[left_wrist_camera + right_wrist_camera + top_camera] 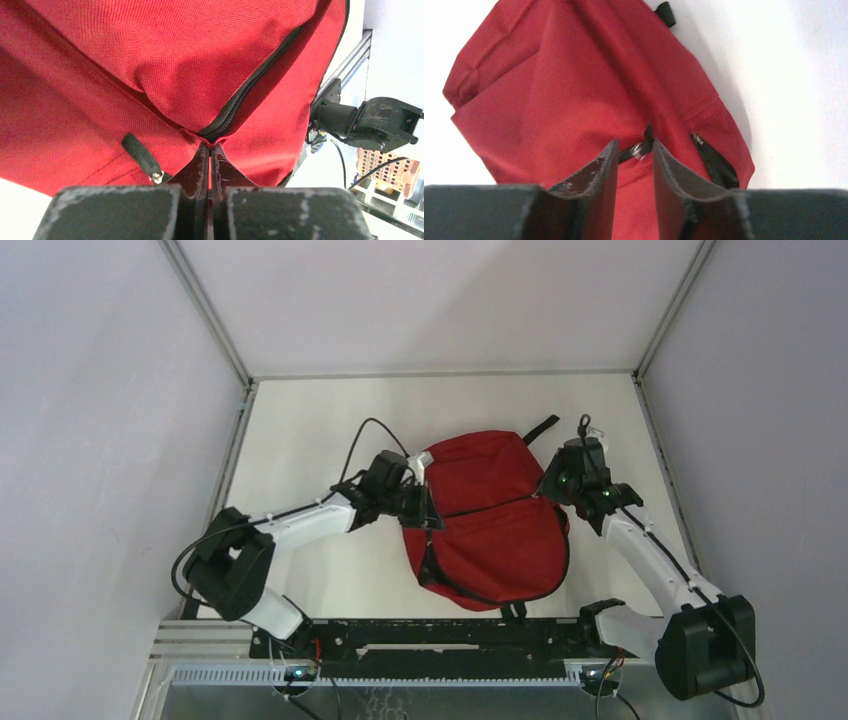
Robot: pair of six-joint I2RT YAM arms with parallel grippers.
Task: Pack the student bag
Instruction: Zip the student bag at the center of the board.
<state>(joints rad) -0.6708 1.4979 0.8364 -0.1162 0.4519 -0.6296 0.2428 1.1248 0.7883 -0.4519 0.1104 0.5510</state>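
Observation:
The student bag (490,530), red with black zipper trim, lies on the white table between my two arms. My left gripper (425,508) is at its left edge. In the left wrist view its jaws (210,145) are shut on a fold of red fabric at the end of a black zipper (255,85), with a black zipper pull (142,157) hanging just to their left. My right gripper (548,490) is at the bag's right edge. The right wrist view shows this gripper (635,145) open, a metal-ringed zipper pull (640,148) lying at its fingertips.
A black strap (540,428) sticks out from the bag's far end. Grey walls and metal frame rails (240,430) enclose the table. A black mounting rail (430,635) runs along the near edge. The right arm (380,122) shows beyond the bag in the left wrist view.

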